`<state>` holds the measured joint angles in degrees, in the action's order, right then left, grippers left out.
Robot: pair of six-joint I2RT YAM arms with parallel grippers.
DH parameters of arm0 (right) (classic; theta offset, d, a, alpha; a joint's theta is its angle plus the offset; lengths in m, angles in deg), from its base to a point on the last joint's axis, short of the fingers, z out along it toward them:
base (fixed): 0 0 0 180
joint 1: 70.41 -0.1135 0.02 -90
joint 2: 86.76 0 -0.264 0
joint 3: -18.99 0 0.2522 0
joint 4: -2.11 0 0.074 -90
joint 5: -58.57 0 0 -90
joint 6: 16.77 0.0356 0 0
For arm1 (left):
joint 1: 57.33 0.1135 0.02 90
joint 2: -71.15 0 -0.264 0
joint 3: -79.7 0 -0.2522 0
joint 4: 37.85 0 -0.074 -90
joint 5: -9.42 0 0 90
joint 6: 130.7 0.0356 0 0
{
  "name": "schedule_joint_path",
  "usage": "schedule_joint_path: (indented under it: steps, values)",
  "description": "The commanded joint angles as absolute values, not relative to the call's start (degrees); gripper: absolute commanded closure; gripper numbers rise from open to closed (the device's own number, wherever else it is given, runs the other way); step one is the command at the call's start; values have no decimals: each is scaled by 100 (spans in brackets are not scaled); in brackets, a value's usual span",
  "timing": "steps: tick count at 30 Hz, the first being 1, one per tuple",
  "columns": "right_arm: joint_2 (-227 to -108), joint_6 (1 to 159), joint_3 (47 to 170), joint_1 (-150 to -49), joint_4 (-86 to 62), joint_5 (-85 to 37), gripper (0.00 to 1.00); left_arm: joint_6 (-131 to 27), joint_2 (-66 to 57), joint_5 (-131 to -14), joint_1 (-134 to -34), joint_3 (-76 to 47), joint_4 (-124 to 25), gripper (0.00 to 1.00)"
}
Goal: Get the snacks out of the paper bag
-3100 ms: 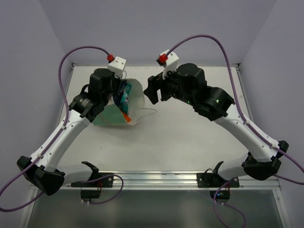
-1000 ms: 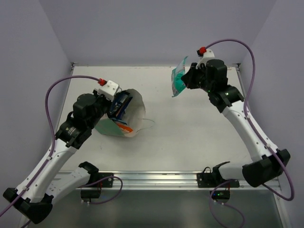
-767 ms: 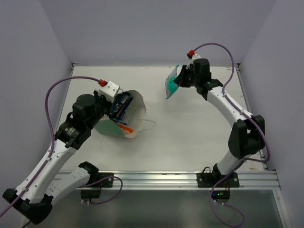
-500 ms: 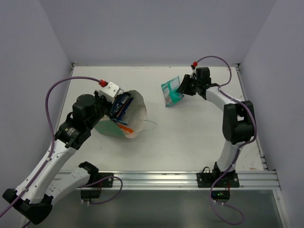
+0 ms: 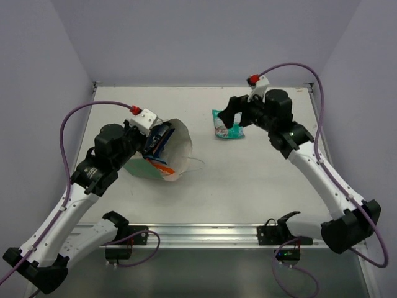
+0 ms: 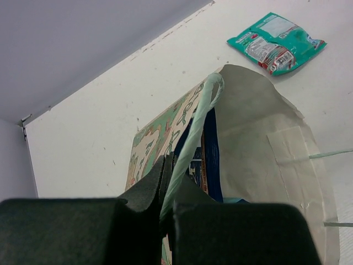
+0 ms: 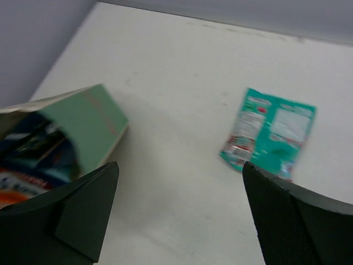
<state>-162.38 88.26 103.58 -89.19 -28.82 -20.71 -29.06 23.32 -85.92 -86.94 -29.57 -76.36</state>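
While left tool clamps paper bag rim, right tool splayed above teal-green packet.

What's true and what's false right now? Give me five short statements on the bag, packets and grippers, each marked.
1. The teal-green packet lies flat on the table, outside the paper bag. True.
2. The right gripper is shut on the teal-green packet. False: it is open, and the packet lies free on the table.
3. The left gripper pinches the paper bag's rim. True.
4. The paper bag is empty. False: blue packets and an orange packet show inside.
5. The paper bag stands upright with its mouth facing up. False: it is tipped on its side, mouth towards the right arm's side.
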Motion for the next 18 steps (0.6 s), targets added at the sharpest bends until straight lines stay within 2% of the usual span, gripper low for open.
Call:
schedule_joint_path:
  steps: [1,7,13,18]
  values:
    - [-15884,8035,10263,-10123,-2677,-1650,4,-2795,2422,-8497,-8660,-2835,-7508,100]
    - [-16251,7631,10131,-11689,-1624,-1244,8,-2822,2343,-8436,-8651,-2809,-7499,100]
    - [-17297,7376,10262,-12313,-928,-1069,14,-2936,2387,-8531,-8651,-2783,-7481,100]
    - [-18009,7367,10412,-12525,-718,-928,16,-3120,2343,-8471,-8651,-2703,-7482,100]
